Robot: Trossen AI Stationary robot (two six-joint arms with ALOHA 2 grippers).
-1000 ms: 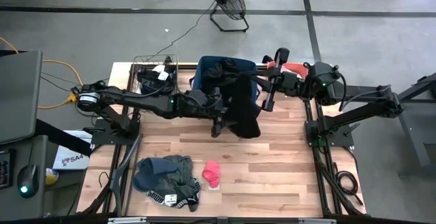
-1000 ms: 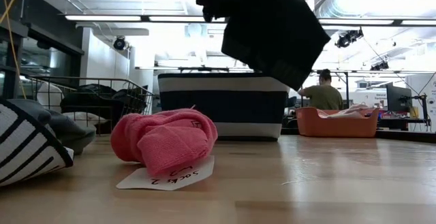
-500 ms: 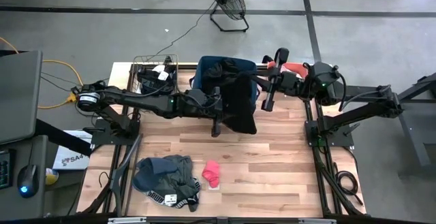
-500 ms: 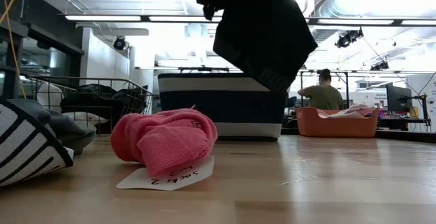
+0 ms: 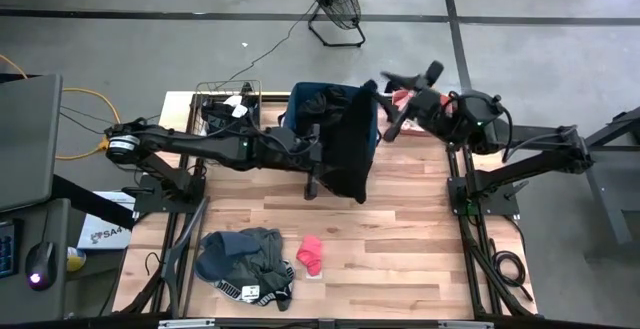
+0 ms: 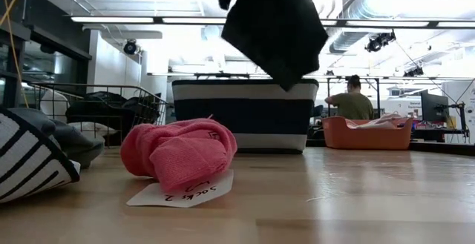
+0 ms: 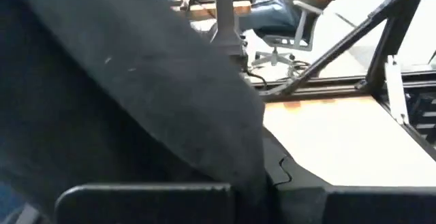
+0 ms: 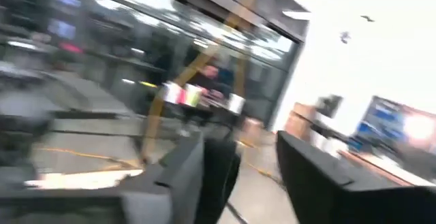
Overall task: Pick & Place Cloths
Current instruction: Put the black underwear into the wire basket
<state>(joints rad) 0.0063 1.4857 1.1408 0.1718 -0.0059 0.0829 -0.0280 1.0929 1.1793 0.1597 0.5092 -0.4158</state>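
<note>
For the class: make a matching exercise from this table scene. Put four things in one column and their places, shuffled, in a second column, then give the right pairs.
Things:
1. black cloth
2. pink socks
3. blue bin
4. wire basket

Places:
A. far edge of the table, middle
B. lying on a paper label
C. far left corner
D. hanging in the air from the left gripper

Pairs: 1-D, 2-B, 3-A, 4-C

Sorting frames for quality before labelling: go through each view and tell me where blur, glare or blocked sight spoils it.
High view: evenly lit, sharp. Low view: ceiling lights glare behind the hanging black cloth, leaving it a silhouette; pink socks are crisp. Left wrist view: black fabric right at the lens fills most of it, out of focus. Right wrist view: heavy motion blur smears the room; the right gripper shows a piece of the black cloth between its fingers.
</note>
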